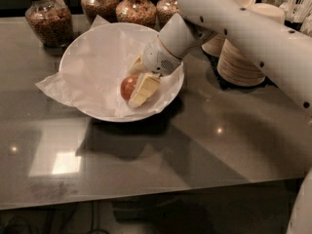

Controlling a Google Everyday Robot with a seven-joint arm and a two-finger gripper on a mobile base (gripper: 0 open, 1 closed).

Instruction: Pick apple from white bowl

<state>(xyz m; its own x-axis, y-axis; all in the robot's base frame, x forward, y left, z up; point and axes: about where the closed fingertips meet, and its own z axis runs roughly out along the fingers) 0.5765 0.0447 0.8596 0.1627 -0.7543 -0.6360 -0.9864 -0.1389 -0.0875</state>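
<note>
Dark, glossy tabletop (195, 150) with jars (48, 21) of dry food along its far edge. You see the apple (127, 86), small and red, lying on crinkled paper (97, 72) in the right half of the white bowl (83, 48). The gripper (136, 84) is down inside the bowl, its fingers (145, 87) apart and straddling the apple. The reach looks done; closing and lifting remain.
</note>
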